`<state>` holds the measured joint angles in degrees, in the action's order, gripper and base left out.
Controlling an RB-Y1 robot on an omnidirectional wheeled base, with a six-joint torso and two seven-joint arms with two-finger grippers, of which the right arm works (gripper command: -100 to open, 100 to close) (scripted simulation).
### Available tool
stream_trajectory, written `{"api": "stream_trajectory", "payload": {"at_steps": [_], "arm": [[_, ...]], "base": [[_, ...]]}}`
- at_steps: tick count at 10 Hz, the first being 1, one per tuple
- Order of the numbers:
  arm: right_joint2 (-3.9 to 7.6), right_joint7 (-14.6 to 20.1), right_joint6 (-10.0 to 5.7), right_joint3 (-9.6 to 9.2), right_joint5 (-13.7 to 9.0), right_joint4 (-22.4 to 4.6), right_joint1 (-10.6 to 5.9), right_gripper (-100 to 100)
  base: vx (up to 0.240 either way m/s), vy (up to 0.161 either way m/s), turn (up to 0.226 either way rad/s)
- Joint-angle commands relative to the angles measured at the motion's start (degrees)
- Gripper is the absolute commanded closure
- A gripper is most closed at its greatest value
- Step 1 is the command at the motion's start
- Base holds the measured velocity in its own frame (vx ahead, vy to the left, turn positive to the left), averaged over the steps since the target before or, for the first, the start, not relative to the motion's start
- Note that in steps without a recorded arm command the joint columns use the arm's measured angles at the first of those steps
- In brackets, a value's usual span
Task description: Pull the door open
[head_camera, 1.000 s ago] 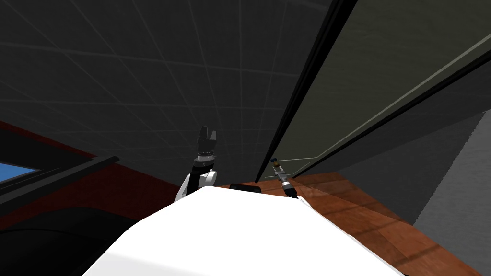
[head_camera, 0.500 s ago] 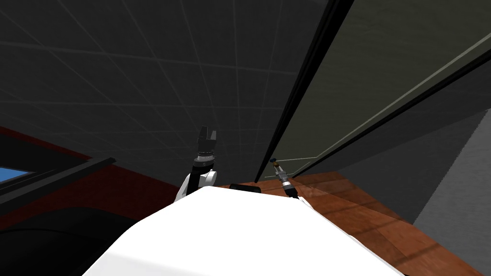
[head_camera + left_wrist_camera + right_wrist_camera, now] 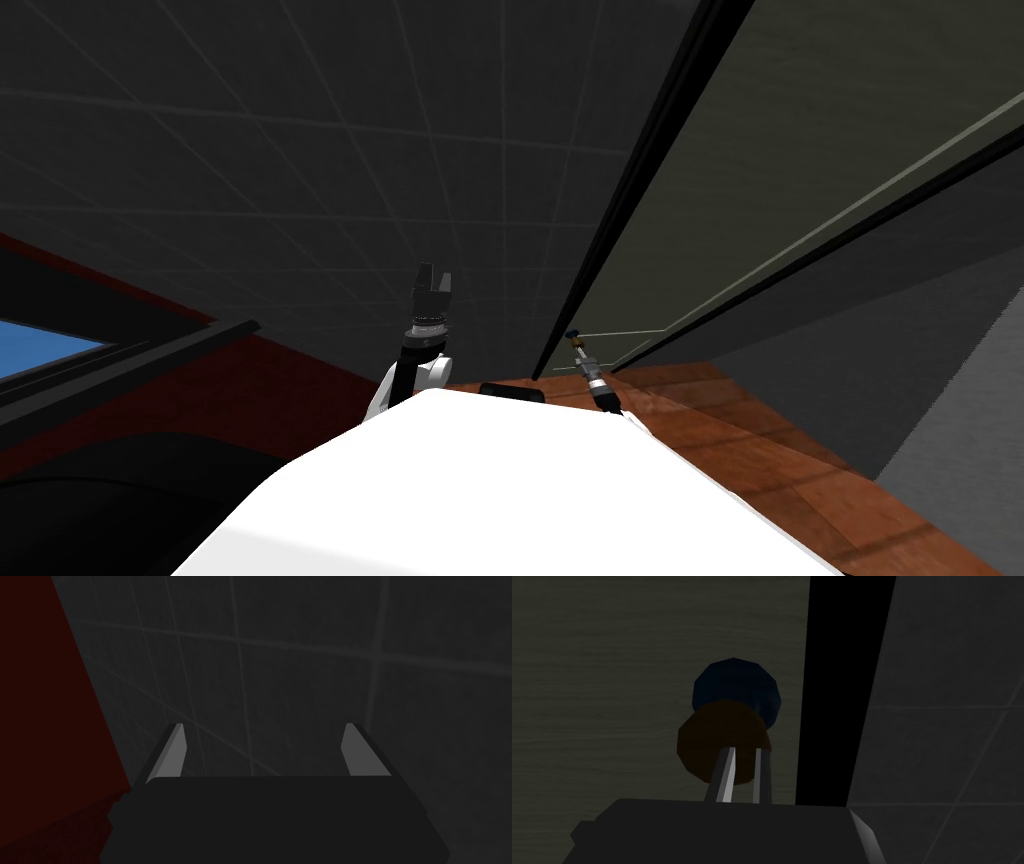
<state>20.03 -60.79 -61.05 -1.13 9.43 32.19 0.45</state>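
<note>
The door (image 3: 800,150) is a dull olive-grey panel to the right of a black frame strip (image 3: 640,180). In the right wrist view its round brown knob (image 3: 712,726) sits on a dark blue base (image 3: 737,681) close to the door's edge. My right gripper (image 3: 746,750) is shut, its two fingers almost together with their tips in front of the knob's lower half. I cannot tell whether they pinch it. In the head view that gripper (image 3: 572,340) reaches the door low down. My left gripper (image 3: 432,275) stands open before the dark tiled wall (image 3: 300,676), holding nothing.
A dark grey tiled wall (image 3: 300,150) runs left of the door frame. A red wall section and a blue window (image 3: 40,350) lie at the far left. The brown wooden floor (image 3: 780,470) stretches right, up to a grey wall (image 3: 960,420).
My head view has shifted slightly, showing more of the blue window. The right gripper's fingers have drawn together at the knob. Both arms keep their places.
</note>
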Motion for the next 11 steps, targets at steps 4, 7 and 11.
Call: {"api": "stream_trajectory", "payload": {"at_steps": [4,7,11], "arm": [[2.01,0.0,-1.74,-0.18,0.2,0.6,1.09,-100],[2.81,-0.5,-2.30,-0.23,0.4,1.0,1.65,-100],[0.13,-1.1,0.87,3.18,3.0,4.7,2.55,-100]], "base": [[-0.133,-0.003,-0.030],[-0.156,-0.019,-0.045],[0.129,0.020,0.078]]}}
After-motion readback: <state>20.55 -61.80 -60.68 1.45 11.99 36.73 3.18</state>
